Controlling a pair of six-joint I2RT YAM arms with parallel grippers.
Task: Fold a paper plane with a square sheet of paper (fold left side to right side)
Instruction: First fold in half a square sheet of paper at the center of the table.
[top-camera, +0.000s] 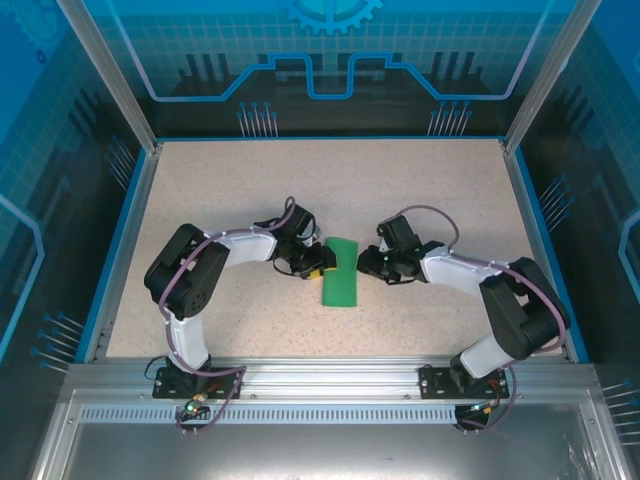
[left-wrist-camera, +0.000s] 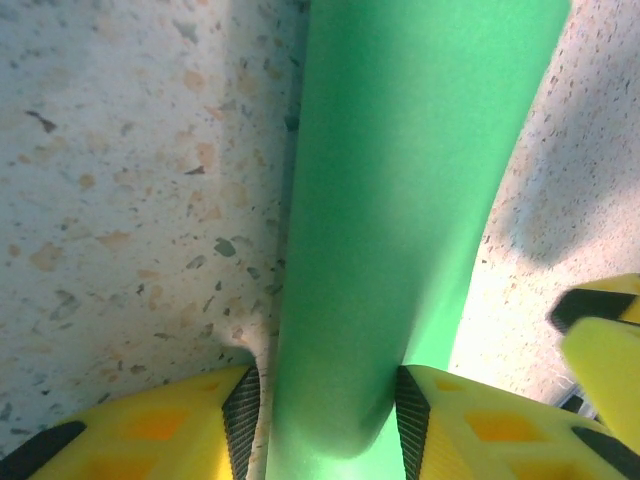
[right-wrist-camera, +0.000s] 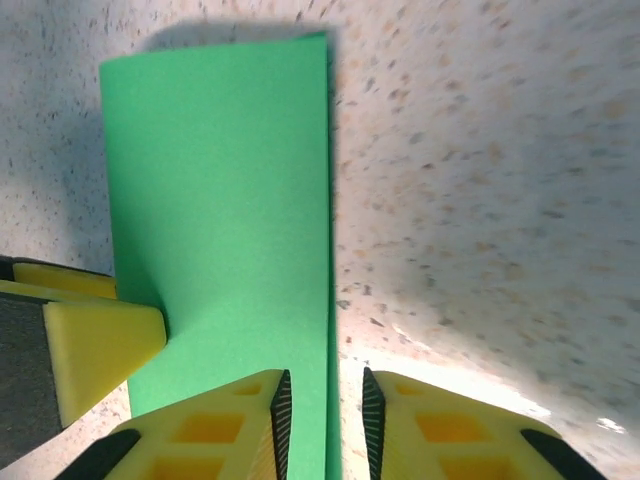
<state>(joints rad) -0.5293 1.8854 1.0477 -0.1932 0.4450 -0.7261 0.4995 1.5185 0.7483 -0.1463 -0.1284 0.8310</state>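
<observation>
Step in hand: the left-to-right fold. The sheet of paper (top-camera: 340, 272) lies mid-table (top-camera: 420, 190) as a narrow green strip, doubled over, with a gripper on each long side.

Left gripper (top-camera: 316, 266): at the sheet's left long side. In its wrist view the sheet bulges as a soft rounded loop between the pads (left-wrist-camera: 245, 410), and green touches both. The jaws are pinching the uncreased fold.

Right gripper (top-camera: 368, 262): at the sheet's right long side. In its wrist view the jaws stand slightly apart, and the sheet's edge runs up between the fingers (right-wrist-camera: 278, 420). There is a visible gap to the right-hand pad, so nothing is clamped.

Judgement: the flap is laid over but the crease is not yet set, since the left side looks rounded, not flat.

Next move calls for pressing that loop flat onto the table and stroking along it, with the right-hand edges kept aligned. Risk: the sheet springs open or skids if the left pinch lets go first.
</observation>
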